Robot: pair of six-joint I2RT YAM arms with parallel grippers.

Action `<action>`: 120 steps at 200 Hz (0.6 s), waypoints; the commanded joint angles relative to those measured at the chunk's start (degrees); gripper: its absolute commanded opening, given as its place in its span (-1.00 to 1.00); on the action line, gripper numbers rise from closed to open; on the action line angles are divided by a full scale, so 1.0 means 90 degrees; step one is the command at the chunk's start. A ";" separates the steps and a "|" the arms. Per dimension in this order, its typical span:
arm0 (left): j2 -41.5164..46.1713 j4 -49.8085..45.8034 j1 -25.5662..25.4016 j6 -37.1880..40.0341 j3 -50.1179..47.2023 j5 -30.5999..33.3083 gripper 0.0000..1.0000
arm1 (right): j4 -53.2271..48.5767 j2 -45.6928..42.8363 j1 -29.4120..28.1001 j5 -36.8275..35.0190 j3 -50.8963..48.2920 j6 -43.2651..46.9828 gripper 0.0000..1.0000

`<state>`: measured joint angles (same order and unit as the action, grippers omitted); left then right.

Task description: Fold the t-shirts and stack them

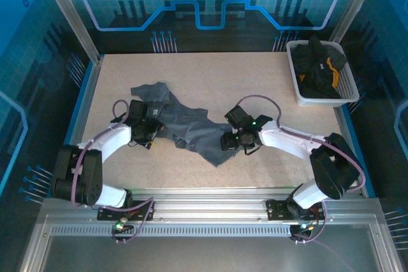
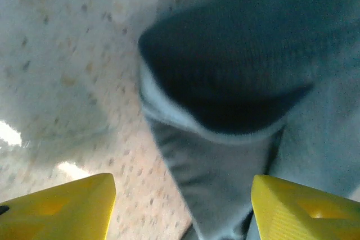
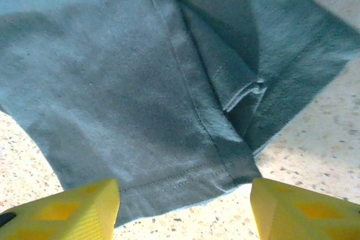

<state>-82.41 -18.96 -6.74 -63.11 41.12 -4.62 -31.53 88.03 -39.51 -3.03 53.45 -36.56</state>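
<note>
1. The table point(image 1: 255, 81) lies under the slate-grey t-shirt point(image 1: 191, 128), which we see crumpled and spread out flat.
2. The white basket point(image 1: 319, 101) stands well apart from that shirt, beyond its right end. It holds black t-shirts point(image 1: 312, 62), one with an orange patch point(image 1: 331, 71).
3. Our left gripper point(image 2: 183, 209) sits at the shirt's left end, fingers spread apart with a fold of cloth between them.
4. Our right gripper point(image 3: 185, 209) sits at the shirt's right end, fingers likewise apart over the hem.
</note>
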 commanded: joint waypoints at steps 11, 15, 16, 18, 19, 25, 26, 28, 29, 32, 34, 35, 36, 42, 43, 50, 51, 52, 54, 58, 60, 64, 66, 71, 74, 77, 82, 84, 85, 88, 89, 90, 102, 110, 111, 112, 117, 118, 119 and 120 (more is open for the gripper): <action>-0.0781 0.0817 0.0076 0.0067 0.0276 -0.0229 0.18 | -0.0284 0.0867 -0.0124 0.0399 0.0497 0.0009 0.27; -0.0878 0.0819 0.0081 0.0060 0.0304 -0.0236 0.13 | -0.0322 0.0985 -0.0136 0.0423 0.0575 0.0004 0.26; -0.0900 0.0818 0.0078 0.0060 0.0309 -0.0232 0.12 | -0.0333 0.1012 -0.0134 0.0438 0.0599 0.0002 0.25; -0.0933 0.0818 0.0081 0.0064 0.0320 -0.0229 0.10 | -0.0359 0.1076 -0.0140 0.0462 0.0642 -0.0005 0.24; -0.0952 0.0818 0.0083 0.0062 0.0321 -0.0224 0.08 | -0.0376 0.1107 -0.0136 0.0472 0.0667 -0.0008 0.24; -0.1038 0.0813 0.0085 0.0062 0.0340 -0.0206 -0.01 | -0.0470 0.1280 -0.0134 0.0540 0.0811 -0.0034 0.21; -0.1048 0.0810 0.0085 0.0061 0.0342 -0.0202 -0.02 | -0.0485 0.1311 -0.0138 0.0546 0.0834 -0.0037 0.20; -0.1075 0.0809 0.0085 0.0060 0.0335 -0.0198 -0.06 | -0.0529 0.1359 -0.0138 0.0560 0.0889 -0.0046 0.20; -0.1081 0.0803 0.0085 0.0059 0.0339 -0.0194 -0.08 | -0.0549 0.1394 -0.0135 0.0570 0.0917 -0.0048 0.19; -0.1100 0.0790 0.0085 0.0064 0.0337 -0.0146 -0.12 | -0.0623 0.1466 -0.0137 0.0593 0.0993 -0.0058 0.18; -0.1105 0.0789 0.0085 0.0061 0.0337 -0.0125 -0.15 | -0.0673 0.1519 -0.0141 0.0591 0.1031 -0.0059 0.16; -0.1106 0.0789 0.0085 0.0060 0.0330 -0.0113 -0.16 | -0.0699 0.1538 -0.0136 0.0591 0.1066 -0.0064 0.16; -0.1106 0.0789 0.0085 0.0060 0.0322 -0.0098 -0.18 | -0.0722 0.1562 -0.0134 0.0590 0.1094 -0.0067 0.16; -0.1099 0.0793 0.0099 0.0081 0.0305 -0.0021 -0.27 | -0.0907 0.1679 -0.0148 0.0557 0.1245 -0.0104 0.14; -0.1098 0.0796 0.0102 0.0080 0.0295 -0.0012 -0.29 | -0.0933 0.1691 -0.0145 0.0554 0.1271 -0.0101 0.13; -0.1064 0.0838 0.0128 0.0144 0.0260 0.0058 -0.40 | -0.1047 0.1775 -0.0150 0.0535 0.1367 -0.0135 0.11; -0.1061 0.0847 0.0131 0.0155 0.0258 0.0066 -0.43 | -0.1052 0.1783 -0.0150 0.0533 0.1376 -0.0141 0.10; -0.1060 0.0857 0.0137 0.0166 0.0251 0.0070 -0.46 | -0.1060 0.1792 -0.0151 0.0542 0.1381 -0.0144 0.09; -0.1051 0.0869 0.0147 0.0193 0.0249 0.0073 -0.51 | -0.1070 0.1799 -0.0149 0.0537 0.1396 -0.0154 0.07; -0.1034 0.0895 0.0167 0.0241 0.0244 0.0074 -0.63 | -0.1062 0.1806 -0.0134 0.0544 0.1396 -0.0178 0.01; -0.1025 0.0903 0.0184 0.0261 0.0238 0.0074 -0.70 | -0.1059 0.1810 -0.0135 0.0537 0.1403 -0.0189 -0.03; -0.1003 0.0913 0.0199 0.0290 0.0229 0.0074 -0.83 | -0.1057 0.1821 -0.0135 0.0523 0.1400 -0.0216 -0.14; -0.0988 0.0915 0.0214 0.0320 0.0231 0.0067 -0.87 | -0.1057 0.1823 -0.0140 0.0515 0.1396 -0.0223 -0.23; -0.0947 0.0923 0.0244 0.0365 0.0221 0.0065 -1.00 | -0.1053 0.1814 -0.0125 0.0487 0.1388 -0.0267 -0.46; -0.0913 0.0922 0.0258 0.0395 0.0216 0.0066 -1.00 | -0.1057 0.1808 -0.0118 0.0470 0.1386 -0.0289 -0.62; -0.0868 0.0916 0.0268 0.0416 0.0217 0.0072 -1.00 | -0.1071 0.1803 -0.0103 0.0448 0.1385 -0.0315 -0.76; -0.0784 0.0897 0.0285 0.0455 0.0207 0.0096 -1.00 | -0.1108 0.1759 -0.0069 0.0398 0.1385 -0.0360 -0.96; -0.0750 0.0884 0.0289 0.0478 0.0209 0.0097 -1.00 | -0.1121 0.1734 -0.0053 0.0374 0.1385 -0.0388 -1.00; -0.0733 0.0875 0.0290 0.0484 0.0207 0.0105 -1.00 | -0.1128 0.1724 -0.0048 0.0365 0.1385 -0.0400 -1.00; -0.0660 0.0854 0.0291 0.0510 0.0209 0.0133 -1.00 | -0.1149 0.1660 -0.0037 0.0318 0.1378 -0.0429 -1.00; -0.0644 0.0841 0.0296 0.0519 0.0207 0.0138 -1.00 | -0.1157 0.1642 -0.0026 0.0298 0.1377 -0.0435 -1.00; -0.0626 0.0829 0.0298 0.0533 0.0212 0.0145 -1.00 | -0.1161 0.1609 -0.0015 0.0283 0.1371 -0.0447 -1.00; -0.0288 0.0637 0.0300 0.0663 0.0268 0.0250 -1.00 | -0.1235 0.1257 0.0042 0.0070 0.1352 -0.0533 -1.00; -0.0050 0.0512 0.0300 0.0718 0.0285 0.0309 -1.00 | -0.1305 0.0982 0.0103 -0.0025 0.1370 -0.0581 -1.00; -0.0017 0.0499 0.0300 0.0721 0.0285 0.0313 -1.00 | -0.1313 0.0952 0.0108 -0.0030 0.1373 -0.0589 -1.00; 0.0009 0.0482 0.0300 0.0722 0.0284 0.0321 -1.00 | -0.1317 0.0908 0.0115 -0.0042 0.1379 -0.0588 -1.00; 0.0155 0.0420 0.0309 0.0751 0.0290 0.0354 -1.00 | -0.1347 0.0725 0.0170 -0.0068 0.1398 -0.0603 -1.00; 0.0193 0.0409 0.0309 0.0752 0.0292 0.0356 -1.00 | -0.1353 0.0692 0.0175 -0.0076 0.1402 -0.0605 -1.00; 0.0222 0.0403 0.0310 0.0757 0.0283 0.0366 -1.00 | -0.1362 0.0660 0.0183 -0.0085 0.1408 -0.0605 -1.00; 0.0251 0.0391 0.0310 0.0760 0.0279 0.0372 -1.00 | -0.1366 0.0611 0.0191 -0.0094 0.1416 -0.0611 -1.00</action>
<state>-86.48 -15.62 -4.60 -59.29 42.96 -3.62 -39.59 101.47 -39.55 -0.91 65.14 -40.07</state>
